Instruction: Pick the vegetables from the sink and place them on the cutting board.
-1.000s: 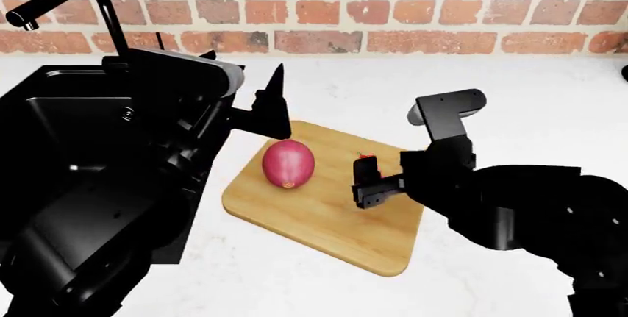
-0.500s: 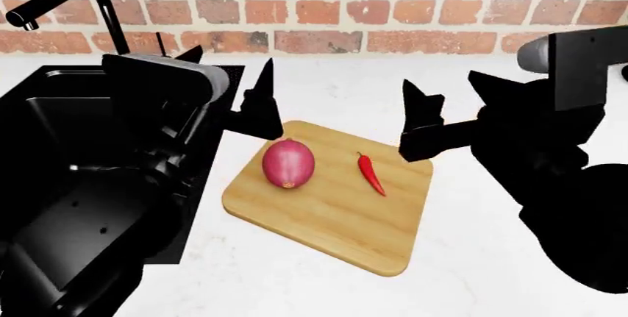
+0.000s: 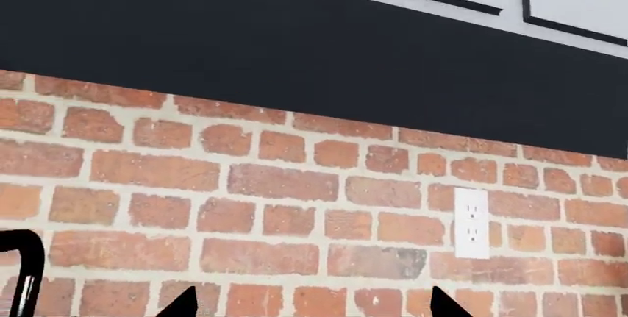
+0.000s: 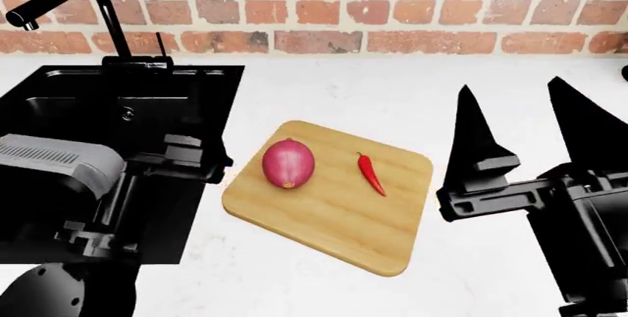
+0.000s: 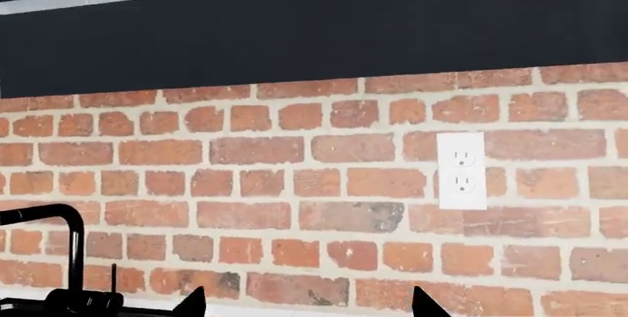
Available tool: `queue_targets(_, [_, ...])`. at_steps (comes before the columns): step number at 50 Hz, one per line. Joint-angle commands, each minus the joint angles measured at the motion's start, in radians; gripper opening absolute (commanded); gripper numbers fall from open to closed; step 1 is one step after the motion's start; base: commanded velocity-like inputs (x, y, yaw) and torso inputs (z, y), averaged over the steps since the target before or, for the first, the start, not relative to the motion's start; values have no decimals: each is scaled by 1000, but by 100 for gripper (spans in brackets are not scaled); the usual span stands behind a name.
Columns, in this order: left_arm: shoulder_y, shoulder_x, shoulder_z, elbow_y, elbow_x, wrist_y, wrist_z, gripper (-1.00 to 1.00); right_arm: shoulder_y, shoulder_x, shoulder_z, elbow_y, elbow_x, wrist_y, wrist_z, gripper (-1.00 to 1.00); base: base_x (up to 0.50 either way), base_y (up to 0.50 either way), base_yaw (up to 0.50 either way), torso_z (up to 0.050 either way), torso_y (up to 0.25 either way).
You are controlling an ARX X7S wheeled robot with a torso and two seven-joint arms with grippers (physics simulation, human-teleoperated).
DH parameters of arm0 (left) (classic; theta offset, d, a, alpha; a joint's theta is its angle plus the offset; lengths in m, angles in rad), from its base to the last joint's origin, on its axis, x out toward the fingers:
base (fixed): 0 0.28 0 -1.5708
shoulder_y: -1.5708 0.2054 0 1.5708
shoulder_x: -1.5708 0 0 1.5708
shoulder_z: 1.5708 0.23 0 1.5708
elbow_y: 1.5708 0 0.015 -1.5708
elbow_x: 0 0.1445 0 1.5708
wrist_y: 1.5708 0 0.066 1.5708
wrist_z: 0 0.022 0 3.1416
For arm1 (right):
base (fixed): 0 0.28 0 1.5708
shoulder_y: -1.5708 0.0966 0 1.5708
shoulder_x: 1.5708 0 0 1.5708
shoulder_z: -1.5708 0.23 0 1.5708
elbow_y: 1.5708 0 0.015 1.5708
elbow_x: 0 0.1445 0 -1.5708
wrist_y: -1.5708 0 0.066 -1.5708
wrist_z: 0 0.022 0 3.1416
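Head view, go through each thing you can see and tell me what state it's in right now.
Onion: lying on the cutting board, free of both arms.
Chili pepper: lying flat on the board, beside the onion, not touching it.
Sink: no vegetables visible inside; partly hidden by the left arm.
Right pincer: open, empty, pointing up.
Left pincer: open, empty.

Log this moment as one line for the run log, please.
onion: on cutting board | chili pepper: on board, right of onion | right gripper: open, empty | left gripper: open, empty
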Motion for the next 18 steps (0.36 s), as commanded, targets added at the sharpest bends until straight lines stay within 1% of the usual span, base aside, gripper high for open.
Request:
queue_targets(1, [116, 21, -84, 98, 54, 136, -56, 100, -195, 364, -198, -67, -134, -564, 189, 100, 0, 0, 0, 0, 0])
queue_targets(2, [124, 23, -92, 112, 60, 148, -62, 100, -195, 432, -261, -67, -170, -654, 234, 100, 0, 0, 0, 0, 0])
queue_targets(4, [137, 26, -108, 135, 63, 168, -69, 100, -176, 536, -374, -67, -239, -795, 313, 100, 0, 0, 0, 0, 0])
queue_targets(8, [162, 24, -136, 177, 63, 200, -78, 100, -123, 683, -556, -66, -375, -1004, 448, 100, 0, 0, 0, 0, 0])
queue_targets(11, [174, 27, -149, 195, 64, 220, -82, 100, -91, 747, -641, -67, -446, -1088, 509, 100, 0, 0, 0, 0, 0])
queue_targets(13, [183, 29, -164, 208, 58, 237, -85, 100, -95, 778, -664, -67, -488, -1128, 538, 100, 0, 0, 0, 0, 0])
queue_targets(18, [211, 32, -206, 254, 39, 285, -94, 100, -102, 781, -674, -67, -553, -1155, 579, 100, 0, 0, 0, 0, 0])
